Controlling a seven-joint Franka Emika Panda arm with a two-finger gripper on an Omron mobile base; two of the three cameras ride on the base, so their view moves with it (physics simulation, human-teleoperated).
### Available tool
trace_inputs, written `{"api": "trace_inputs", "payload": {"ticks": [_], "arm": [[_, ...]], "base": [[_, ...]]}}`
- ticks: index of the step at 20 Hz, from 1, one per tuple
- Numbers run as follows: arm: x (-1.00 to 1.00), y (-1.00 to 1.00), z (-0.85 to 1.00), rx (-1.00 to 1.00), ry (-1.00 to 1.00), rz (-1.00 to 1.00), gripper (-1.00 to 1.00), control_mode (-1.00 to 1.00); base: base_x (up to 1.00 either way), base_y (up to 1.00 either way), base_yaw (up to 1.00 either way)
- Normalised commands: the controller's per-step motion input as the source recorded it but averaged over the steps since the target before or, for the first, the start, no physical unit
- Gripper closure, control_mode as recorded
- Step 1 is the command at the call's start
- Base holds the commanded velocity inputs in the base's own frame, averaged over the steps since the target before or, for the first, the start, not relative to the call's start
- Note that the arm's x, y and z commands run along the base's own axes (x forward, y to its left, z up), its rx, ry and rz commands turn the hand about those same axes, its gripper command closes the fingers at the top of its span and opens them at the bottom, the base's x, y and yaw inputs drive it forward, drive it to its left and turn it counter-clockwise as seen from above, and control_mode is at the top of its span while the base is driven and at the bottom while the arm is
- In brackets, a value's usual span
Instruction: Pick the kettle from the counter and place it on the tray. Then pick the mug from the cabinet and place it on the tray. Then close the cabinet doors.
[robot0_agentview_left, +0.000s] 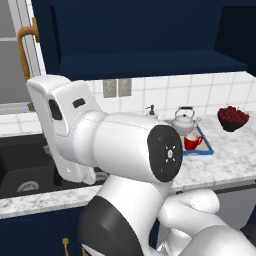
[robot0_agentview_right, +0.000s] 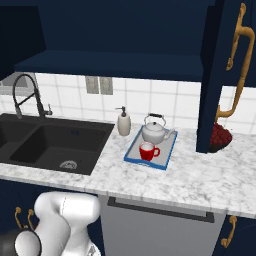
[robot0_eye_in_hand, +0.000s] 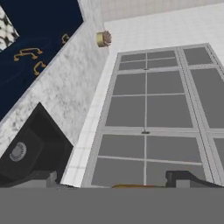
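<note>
Navy cabinet doors (robot0_agentview_right: 215, 75) hang open, stiff and hinged (kettle (robot0_agentview_right: 154, 131) and mug (robot0_agentview_right: 147, 150) sit on the tray (robot0_agentview_right: 170, 146)); push near the slick brass handle (robot0_agentview_right: 239, 65); your gripper (robot0_eye_in_hand: 118, 181) gapes empty.

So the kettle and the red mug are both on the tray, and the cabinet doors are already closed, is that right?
Not quite. The kettle and mug do sit on the tray, but the cabinet doors are open: the right base view shows one door swung out over the counter, with the shelf exposed.
</note>
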Motion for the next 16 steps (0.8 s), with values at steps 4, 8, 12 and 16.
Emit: {"api": "trace_inputs", "payload": {"ticks": [4,8,12,16], "arm": [[0.4,0.49,0.0,-0.06,0.0,0.0,-1.0,-1.0],[0.53,0.31,-0.06,-0.07,0.0,0.0,-1.0,-1.0],[0.52,0.02,-0.19,-0.09,0.0,0.0,-1.0,-1.0],[0.56,0.0,-0.23,-0.04,0.0,0.0,-1.0,-1.0]], "base": [[0.0,0.0,0.0],[0.0,0.0,0.0],[0.0,0.0,0.0],[0.0,0.0,0.0]]}}
